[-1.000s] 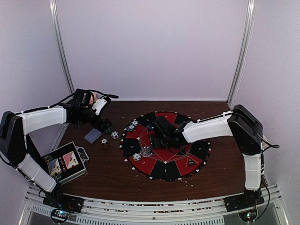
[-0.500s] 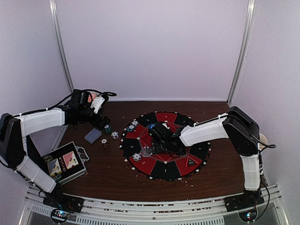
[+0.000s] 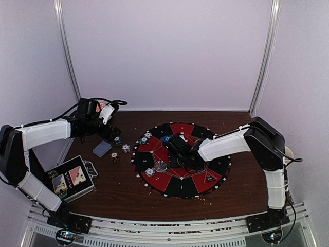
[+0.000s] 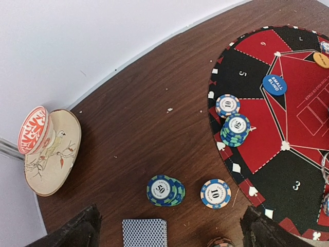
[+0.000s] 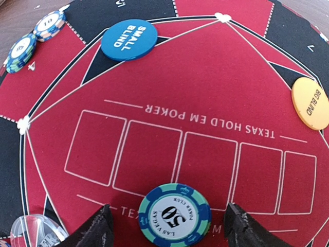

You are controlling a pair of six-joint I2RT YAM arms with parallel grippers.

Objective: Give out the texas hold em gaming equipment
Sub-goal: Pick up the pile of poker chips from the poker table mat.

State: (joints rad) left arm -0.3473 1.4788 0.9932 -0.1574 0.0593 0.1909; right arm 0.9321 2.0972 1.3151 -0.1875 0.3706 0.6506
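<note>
1. The right gripper (image 5: 168, 213) has its jaws apart on either side of the teal 50 chip (image 5: 175, 215), which lies at the centre of the mat (image 3: 180, 188). It does not grip the chip.
2. The blue button (image 5: 129, 39), the orange button (image 5: 312, 103) and two seat stacks (image 4: 235, 129) are on the mat, so they seem done.
3. The left gripper (image 4: 175, 229), wide open and empty, hovers over the cards (image 4: 144, 232) and the loose chips (image 4: 165, 190) off the mat. These are probably left to do.

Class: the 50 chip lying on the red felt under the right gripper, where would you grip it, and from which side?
Best: pinch the 50 chip across its rim from straight above. It lies flat on the felt, so only its thin edge offers purchase; the right gripper straddles it.
</note>
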